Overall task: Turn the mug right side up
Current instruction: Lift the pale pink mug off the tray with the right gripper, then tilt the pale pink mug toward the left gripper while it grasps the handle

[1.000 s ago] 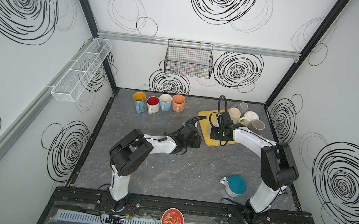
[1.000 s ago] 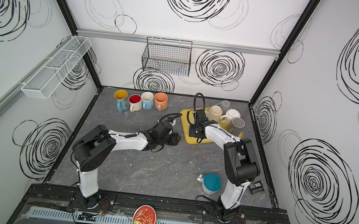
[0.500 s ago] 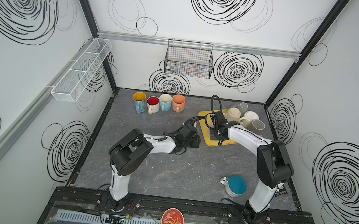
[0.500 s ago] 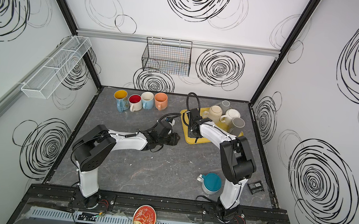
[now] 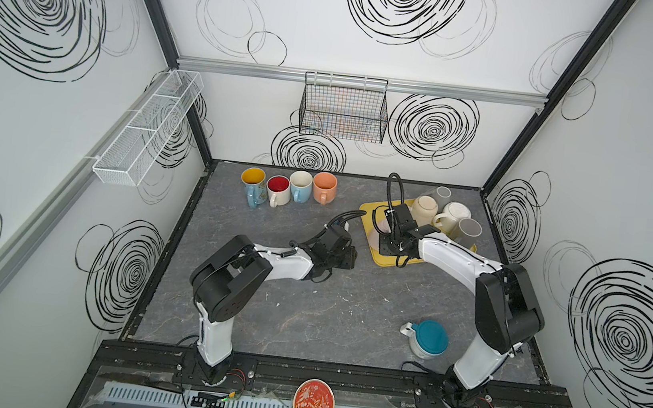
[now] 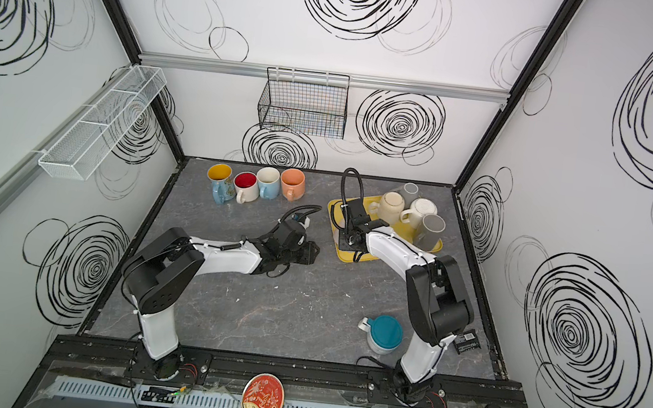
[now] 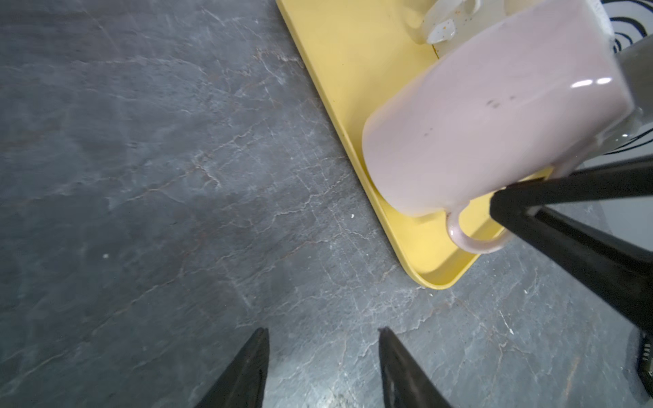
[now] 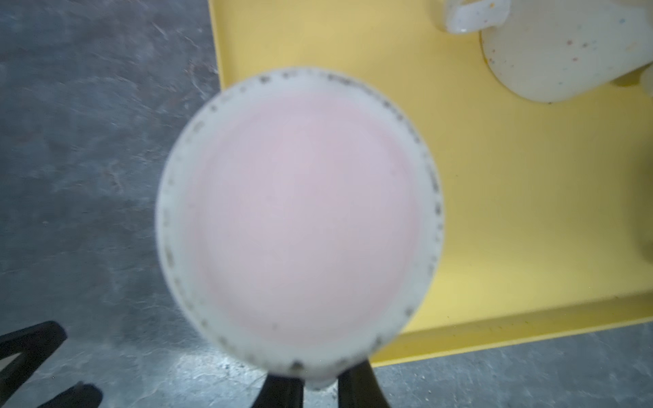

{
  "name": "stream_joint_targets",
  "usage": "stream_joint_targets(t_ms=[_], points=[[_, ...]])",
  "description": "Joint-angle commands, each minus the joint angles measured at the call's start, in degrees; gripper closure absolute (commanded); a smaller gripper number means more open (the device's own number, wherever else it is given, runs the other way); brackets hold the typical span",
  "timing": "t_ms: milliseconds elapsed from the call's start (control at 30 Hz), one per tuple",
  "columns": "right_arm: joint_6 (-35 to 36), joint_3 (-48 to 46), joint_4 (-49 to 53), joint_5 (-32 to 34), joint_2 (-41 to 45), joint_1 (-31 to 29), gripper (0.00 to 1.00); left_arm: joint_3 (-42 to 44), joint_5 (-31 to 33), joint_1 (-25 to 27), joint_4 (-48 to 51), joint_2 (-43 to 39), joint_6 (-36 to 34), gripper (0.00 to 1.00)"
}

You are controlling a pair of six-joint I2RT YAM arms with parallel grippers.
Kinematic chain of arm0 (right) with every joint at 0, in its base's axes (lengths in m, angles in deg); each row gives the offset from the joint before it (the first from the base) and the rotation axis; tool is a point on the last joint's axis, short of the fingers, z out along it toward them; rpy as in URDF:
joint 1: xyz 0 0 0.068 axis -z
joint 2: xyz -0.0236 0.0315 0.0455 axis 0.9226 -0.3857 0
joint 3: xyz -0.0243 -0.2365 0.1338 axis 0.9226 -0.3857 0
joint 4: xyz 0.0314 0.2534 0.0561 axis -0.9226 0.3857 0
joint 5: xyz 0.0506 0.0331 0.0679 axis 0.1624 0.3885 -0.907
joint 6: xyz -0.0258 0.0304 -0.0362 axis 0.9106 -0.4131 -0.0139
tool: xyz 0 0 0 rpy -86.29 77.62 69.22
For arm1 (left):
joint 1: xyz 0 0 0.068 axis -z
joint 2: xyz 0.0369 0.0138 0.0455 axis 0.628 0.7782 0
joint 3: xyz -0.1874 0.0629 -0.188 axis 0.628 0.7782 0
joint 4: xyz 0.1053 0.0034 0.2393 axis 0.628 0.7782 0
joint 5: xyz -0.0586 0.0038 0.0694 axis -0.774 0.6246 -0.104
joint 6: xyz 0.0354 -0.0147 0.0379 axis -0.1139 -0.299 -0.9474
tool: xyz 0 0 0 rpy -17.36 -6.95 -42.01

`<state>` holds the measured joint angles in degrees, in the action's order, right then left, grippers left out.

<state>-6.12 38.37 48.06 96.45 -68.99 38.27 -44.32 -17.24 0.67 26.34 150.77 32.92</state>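
Two arms (image 5: 288, 265) (image 5: 453, 255) outstretched, right claw (image 8: 319, 385) clenched on handle of tilted pink mug (image 7: 477, 123) over yellow tray (image 7: 353, 70), left claw (image 7: 321, 333) released.

Black wire basket (image 5: 344, 106), white mesh shelf (image 5: 149, 126)

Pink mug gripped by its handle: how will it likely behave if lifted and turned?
The pink mug looks like glazed ceramic: rigid, probably fairly heavy and chip-prone against the yellow tray. Its glossy surface suggests a slippery hold. With the right gripper pinching only the thin handle, the body may swing.
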Motion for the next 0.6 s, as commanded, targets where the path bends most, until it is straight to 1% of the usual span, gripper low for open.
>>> stream_joint_targets(t_ms=[0,100,200,300,400,567], points=[[-2.3,-0.5,-10.1,-5.3,4.5,0.5,1.00,1.6,2.2,-1.3,-1.3,-4.1,-1.5,0.46],[-3.9,-1.3,-13.5,-8.6,5.5,1.0,1.00,3.2,2.8,-2.9,-1.6,-6.4,-2.7,0.46],[-5.4,-2.3,-16.9,-12.0,6.9,1.5,1.00,5.7,3.6,-6.0,-2.4,-9.7,-3.5,0.45],[-7.3,-4.2,-21.1,-16.1,8.3,2.3,1.00,9.1,2.6,-9.9,-4.9,-13.9,-3.5,0.45],[-9.9,-6.5,-25.4,-18.8,9.7,2.7,1.00,12.8,2.1,-13.6,-7.9,-18.6,-3.1,0.45],[-13.7,-10.4,-34.6,-24.1,11.2,2.7,1.00,18.3,0.2,-17.8,-13.3,-25.2,-2.3,0.44]])
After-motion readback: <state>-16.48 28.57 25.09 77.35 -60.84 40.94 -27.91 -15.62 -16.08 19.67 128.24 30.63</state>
